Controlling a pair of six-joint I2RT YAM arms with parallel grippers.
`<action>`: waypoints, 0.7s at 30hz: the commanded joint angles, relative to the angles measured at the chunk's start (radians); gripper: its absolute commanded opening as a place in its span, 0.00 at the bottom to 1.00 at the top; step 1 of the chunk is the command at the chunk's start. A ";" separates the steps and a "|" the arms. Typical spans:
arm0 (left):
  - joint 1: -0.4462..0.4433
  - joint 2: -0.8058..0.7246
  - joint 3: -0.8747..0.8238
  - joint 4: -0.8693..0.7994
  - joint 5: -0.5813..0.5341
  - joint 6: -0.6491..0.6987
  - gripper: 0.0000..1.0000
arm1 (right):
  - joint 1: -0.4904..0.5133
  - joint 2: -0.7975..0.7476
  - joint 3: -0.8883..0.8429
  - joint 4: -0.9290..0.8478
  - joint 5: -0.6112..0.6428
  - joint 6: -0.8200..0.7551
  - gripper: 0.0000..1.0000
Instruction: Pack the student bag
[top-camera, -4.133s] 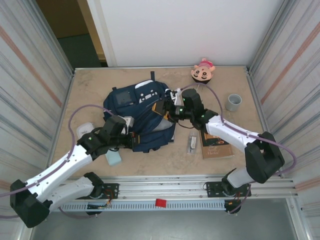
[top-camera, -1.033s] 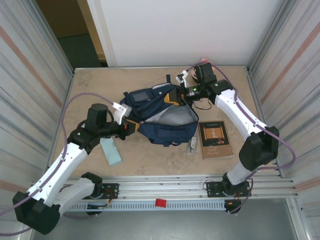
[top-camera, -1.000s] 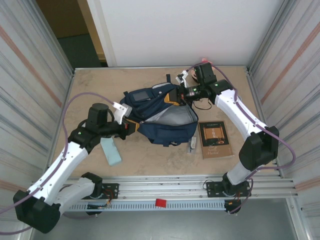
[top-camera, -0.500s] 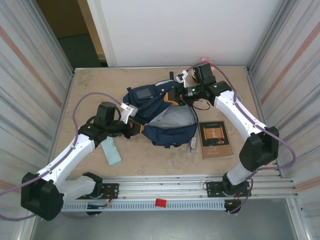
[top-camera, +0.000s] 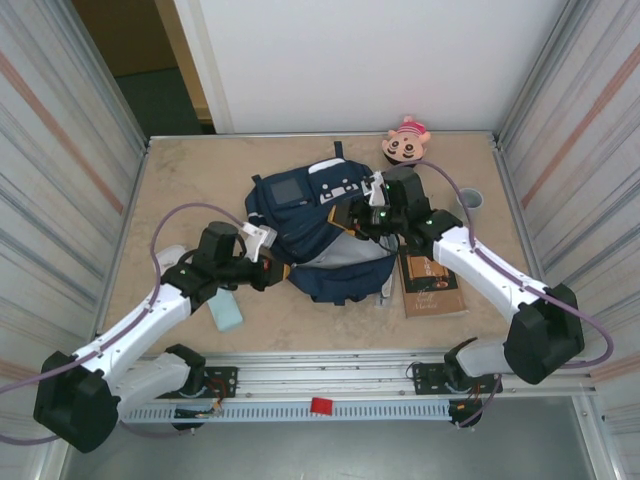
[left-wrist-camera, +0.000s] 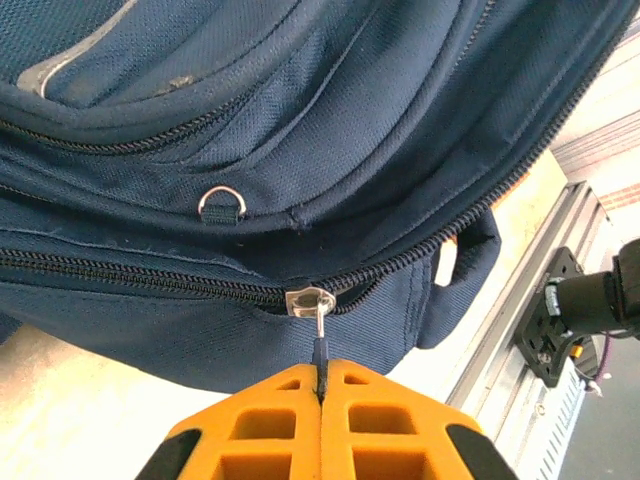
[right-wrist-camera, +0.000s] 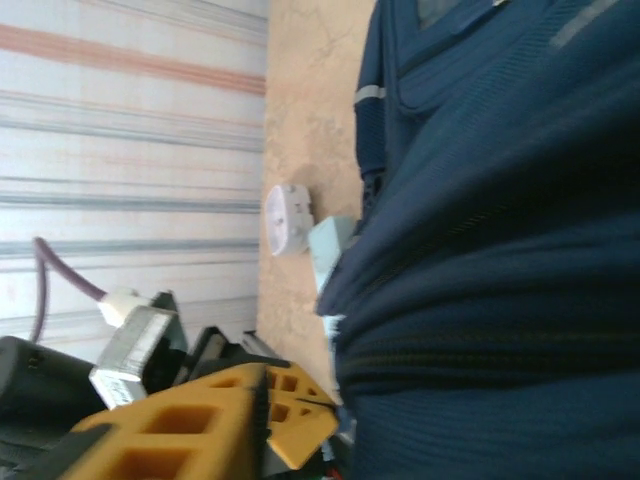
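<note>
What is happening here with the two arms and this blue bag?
Both arms work on the student bag, which lies on the table. The left gripper is shut on a zipper pull of the bag. The right gripper is at the bag's right side, fingers partly open and closing. The main compartment gapes open, and a book lies beside the bag, not yet packed.

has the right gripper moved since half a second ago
Yes. The right gripper has come toward the near edge, closer to the brown book and away from the back wall, uncovering the doll head.
</note>
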 joint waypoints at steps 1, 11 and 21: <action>-0.004 0.016 0.027 -0.030 -0.085 0.021 0.00 | -0.001 -0.033 0.019 0.096 0.048 0.020 0.12; -0.004 0.103 0.055 -0.055 -0.391 0.068 0.00 | -0.046 0.021 0.275 -0.085 -0.262 -0.139 0.01; 0.042 0.091 0.081 0.008 -0.258 0.069 0.19 | -0.099 0.029 0.323 -0.198 -0.273 -0.215 0.02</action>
